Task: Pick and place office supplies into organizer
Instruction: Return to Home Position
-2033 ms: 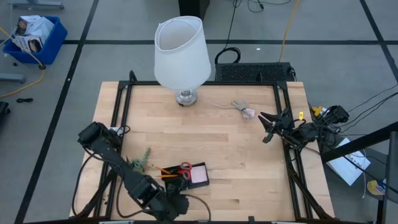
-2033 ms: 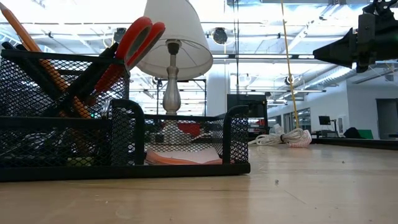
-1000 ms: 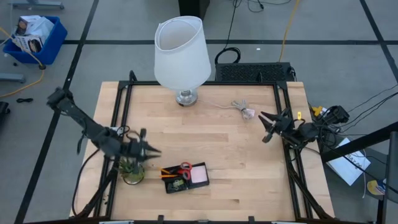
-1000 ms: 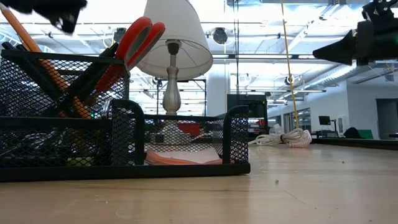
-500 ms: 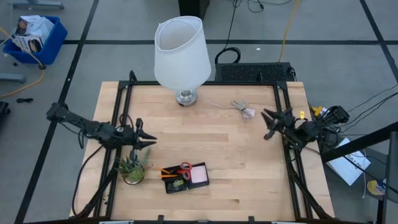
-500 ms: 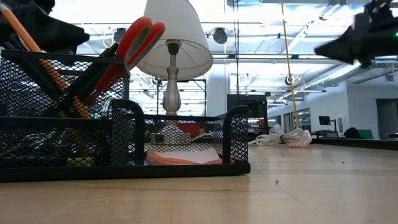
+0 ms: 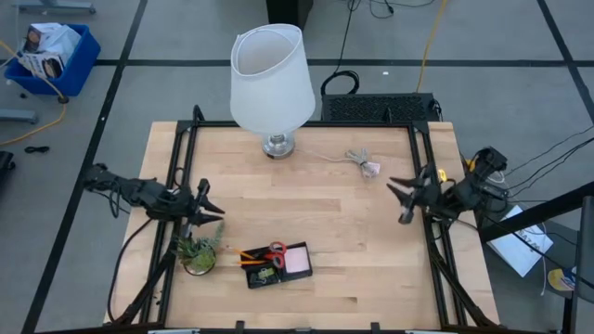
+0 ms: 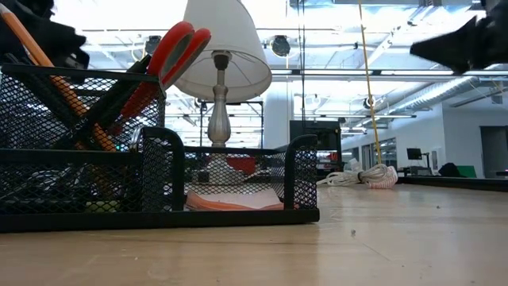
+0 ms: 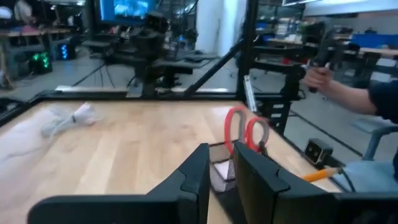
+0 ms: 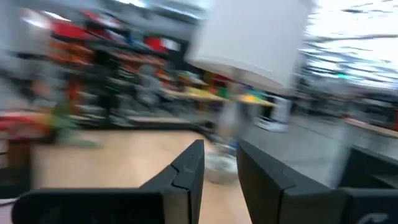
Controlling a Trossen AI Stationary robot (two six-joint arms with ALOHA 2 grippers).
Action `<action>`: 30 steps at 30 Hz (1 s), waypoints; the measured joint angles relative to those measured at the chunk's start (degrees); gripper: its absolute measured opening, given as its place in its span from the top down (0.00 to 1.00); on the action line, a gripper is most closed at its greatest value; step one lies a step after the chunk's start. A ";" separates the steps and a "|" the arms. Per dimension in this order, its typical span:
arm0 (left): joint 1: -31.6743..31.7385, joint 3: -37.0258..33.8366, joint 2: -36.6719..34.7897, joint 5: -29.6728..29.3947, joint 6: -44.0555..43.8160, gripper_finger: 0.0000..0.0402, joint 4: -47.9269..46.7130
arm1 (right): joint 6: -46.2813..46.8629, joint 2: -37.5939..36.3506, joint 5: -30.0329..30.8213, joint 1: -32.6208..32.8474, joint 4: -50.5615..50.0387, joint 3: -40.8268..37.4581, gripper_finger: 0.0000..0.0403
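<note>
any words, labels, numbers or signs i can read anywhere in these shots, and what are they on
None can be read.
Box in the blue bin: print too small to read.
Lit screen behind the table: blurred.
Papers on the floor by the right arm: too small to read.
Organizer, scissors, lamp: no marking shows.

Even overhead light, glaring backlit low view, faint shadows

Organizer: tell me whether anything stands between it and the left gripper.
Nothing visible does. Only bare tabletop lies between the left gripper and the organizer. The potted plant stands beside that line, not on it.
</note>
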 joint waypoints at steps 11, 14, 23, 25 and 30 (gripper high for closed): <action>-0.67 0.04 -0.01 -8.25 6.24 0.81 0.10 | 27.76 0.09 -20.88 3.48 -18.58 -0.59 0.79; -0.66 0.04 0.20 -11.23 6.06 0.81 0.14 | 25.20 0.09 -21.55 3.41 -18.13 -0.61 0.79; -0.66 0.04 0.20 -11.53 5.91 0.81 0.60 | 18.84 0.02 -24.75 -3.32 -19.16 1.32 0.79; -0.66 0.04 0.20 -11.53 5.87 0.81 0.62 | 20.43 0.02 -27.04 -7.03 -21.17 1.44 0.79; -0.66 0.04 0.20 -11.53 5.87 0.81 0.80 | 22.48 0.37 -39.77 -17.63 -18.98 -0.68 0.79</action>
